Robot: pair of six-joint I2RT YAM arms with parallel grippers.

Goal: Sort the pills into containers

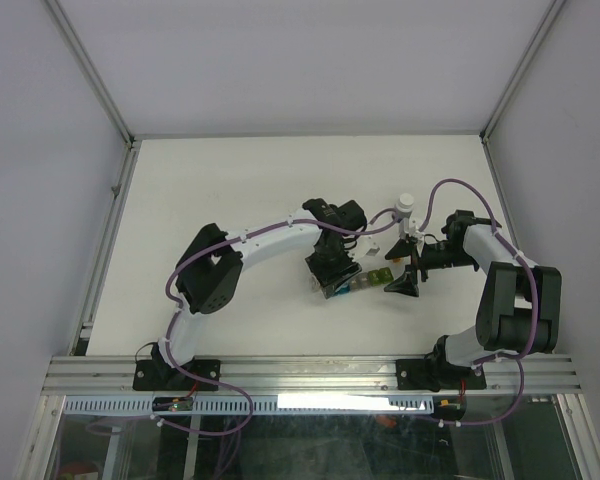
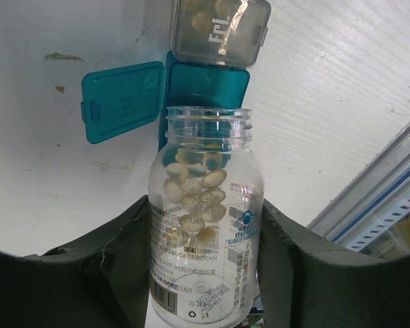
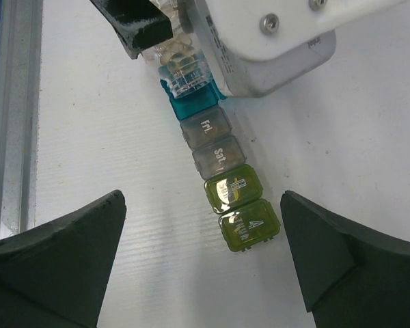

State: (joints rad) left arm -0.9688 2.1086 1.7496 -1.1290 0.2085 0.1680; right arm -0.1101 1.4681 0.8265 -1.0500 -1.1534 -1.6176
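My left gripper (image 2: 205,212) is shut on a clear bottle (image 2: 205,232) lying tilted, several pale oval pills (image 2: 195,191) inside near its open mouth. The mouth sits over the teal compartment (image 2: 208,85), whose lid (image 2: 121,100) is swung open to the left. The grey compartment (image 2: 221,29) beyond it is closed with pills inside. The containers (image 3: 222,167) run as a strip of teal, two grey, olive and yellow-green cells. My right gripper (image 3: 203,205) hangs open above the strip's yellow-green end, holding nothing. From above, the left gripper (image 1: 332,275) and right gripper (image 1: 402,283) flank the containers (image 1: 368,279).
A small bottle with a white cap (image 1: 407,206) stands just behind the right arm's wrist. An aluminium rail (image 1: 310,375) runs along the near table edge. White walls enclose the table on three sides.
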